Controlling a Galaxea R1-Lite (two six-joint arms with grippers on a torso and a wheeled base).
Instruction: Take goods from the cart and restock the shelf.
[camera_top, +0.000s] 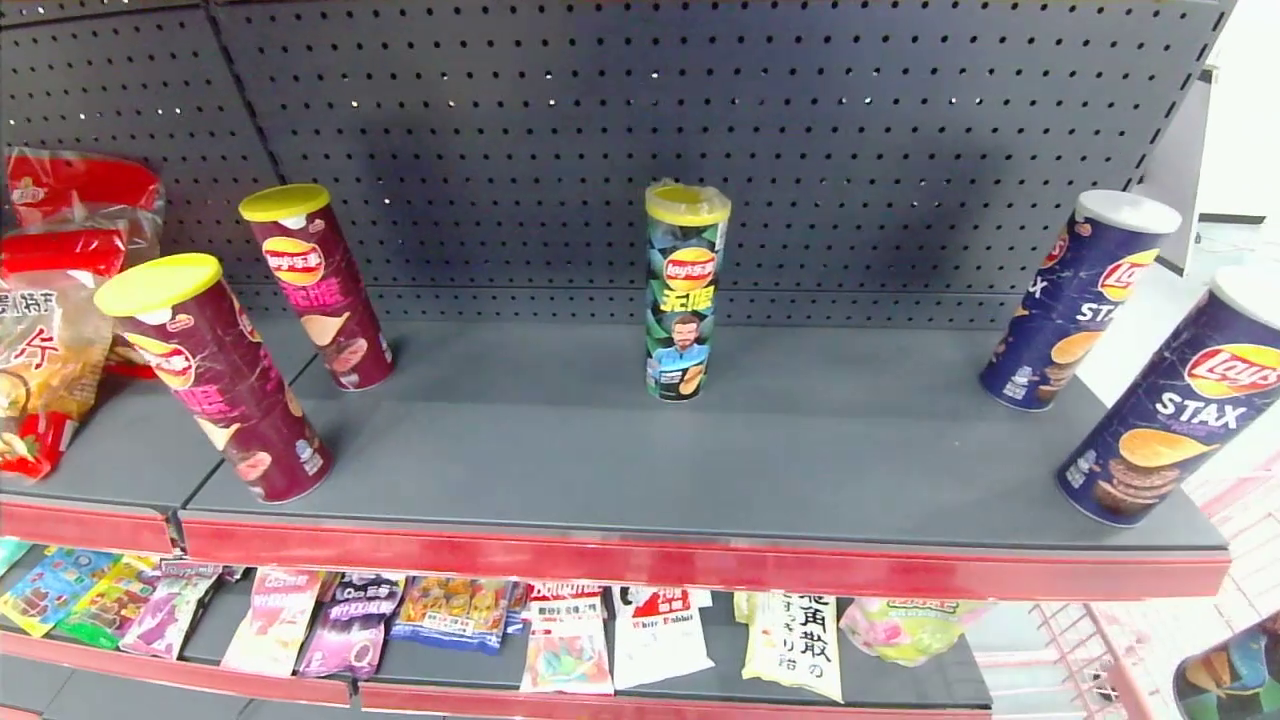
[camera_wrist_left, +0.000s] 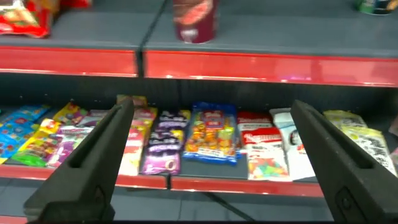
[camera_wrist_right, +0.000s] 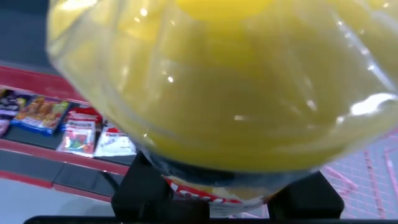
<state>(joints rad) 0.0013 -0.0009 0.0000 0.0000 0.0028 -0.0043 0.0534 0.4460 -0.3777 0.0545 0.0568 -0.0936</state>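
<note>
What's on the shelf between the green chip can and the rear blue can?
Nothing. In the head view the shelf between the green chip can and the rear blue can is bare.

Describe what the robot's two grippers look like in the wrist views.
The left gripper has two matte black fingers, long, flat-sided and tapering to blunt tips, with no markings or cables visible. The right gripper shows fingers of the same black, mostly hidden by a yellow-lidded chip can.
</note>
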